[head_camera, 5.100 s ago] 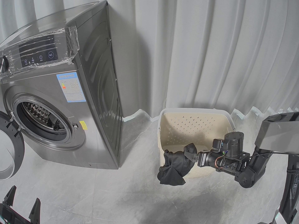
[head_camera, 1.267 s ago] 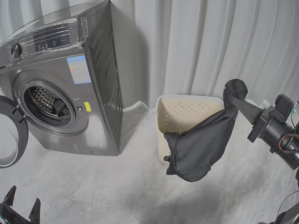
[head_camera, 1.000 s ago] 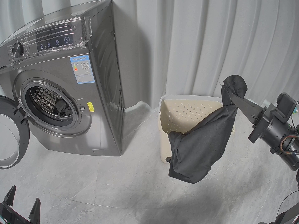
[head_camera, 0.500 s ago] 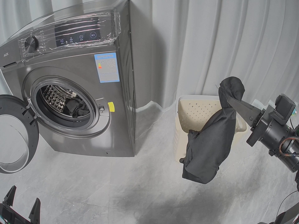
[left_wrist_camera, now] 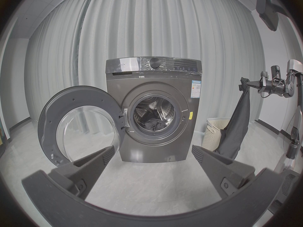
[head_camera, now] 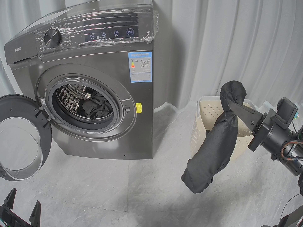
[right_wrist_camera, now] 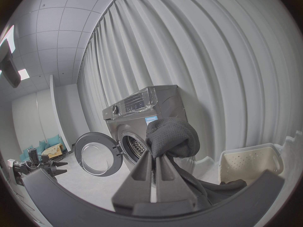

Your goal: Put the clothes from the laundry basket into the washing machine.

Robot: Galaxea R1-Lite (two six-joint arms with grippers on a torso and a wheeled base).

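Note:
My right gripper (head_camera: 235, 104) is shut on a black garment (head_camera: 214, 145), which hangs down in front of the cream laundry basket (head_camera: 202, 123) on the right. The same cloth bunches over my right gripper (right_wrist_camera: 154, 161) in the right wrist view, and dangles as a dark garment (left_wrist_camera: 238, 126) far off in the left wrist view. The grey washing machine (head_camera: 94, 79) stands at left with its round door (head_camera: 19, 136) swung wide. Dark clothes (head_camera: 96, 106) lie inside the drum. My left gripper (head_camera: 22, 205) sits low at the bottom left, open and holding nothing, also seen as the left gripper (left_wrist_camera: 151, 158).
White curtains (head_camera: 236, 32) hang behind the machine and basket. The pale marble floor (head_camera: 126, 180) stretches between the machine and the basket. The open door juts out to the machine's left.
The head view has swung so the machine's front faces me more. The garment, lifted out of the basket, now hangs longer and narrower from my right gripper. The left gripper keeps its place in the head view, carried along as I turn.

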